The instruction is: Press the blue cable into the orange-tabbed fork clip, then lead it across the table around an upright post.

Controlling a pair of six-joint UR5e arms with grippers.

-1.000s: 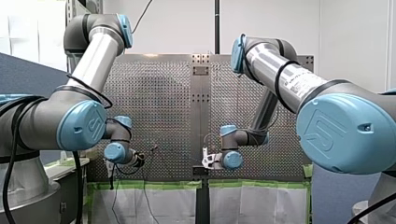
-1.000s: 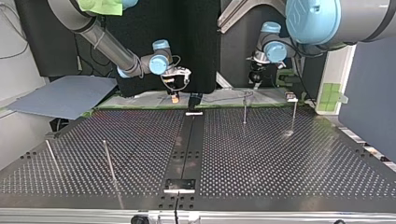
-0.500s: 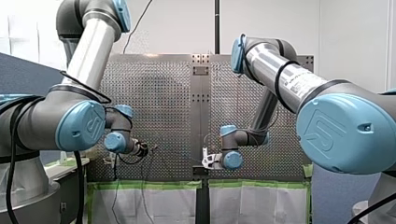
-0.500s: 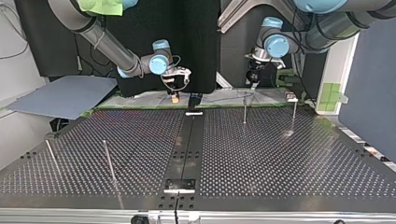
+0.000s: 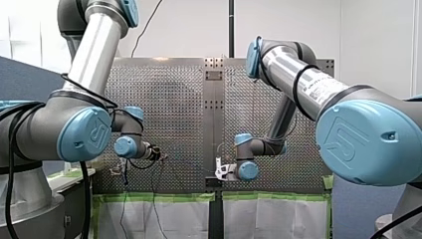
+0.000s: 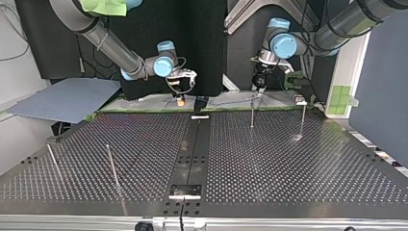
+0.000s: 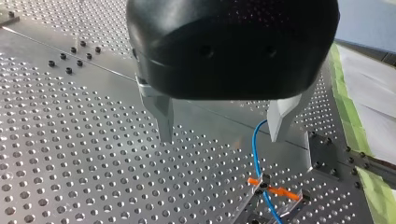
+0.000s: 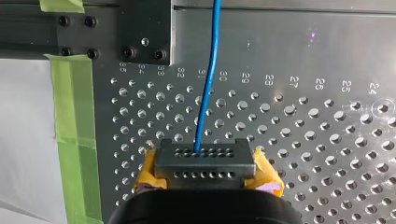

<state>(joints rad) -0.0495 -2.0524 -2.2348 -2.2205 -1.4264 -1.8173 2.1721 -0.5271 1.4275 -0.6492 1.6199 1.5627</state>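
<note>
In the left wrist view my left gripper (image 7: 222, 133) hangs open over the perforated table, its metal fingers (image 7: 163, 116) wide apart and holding nothing. The blue cable (image 7: 256, 154) runs from beside one finger into the orange-tabbed fork clip (image 7: 273, 191) just ahead. In the right wrist view my right gripper (image 8: 205, 175) is shut, its yellow pads (image 8: 149, 170) on a grey connector block (image 8: 205, 158) from which the blue cable (image 8: 208, 79) leads straight away. In the top view my left gripper (image 6: 260, 83) is above an upright post (image 6: 252, 113), and my right gripper (image 6: 180, 91) is at the far edge.
A second post (image 6: 303, 118) stands near the first, and two more posts (image 6: 111, 166) lean at the top view's left. A grey-blue sheet (image 6: 62, 98) lies beyond the table. Green tape (image 8: 74, 116) and white paper line the table's edge by my right gripper.
My left arm has swung its gripper toward the table's middle, rightward in the front view and leftward in the top view. My right arm has stayed still.
</note>
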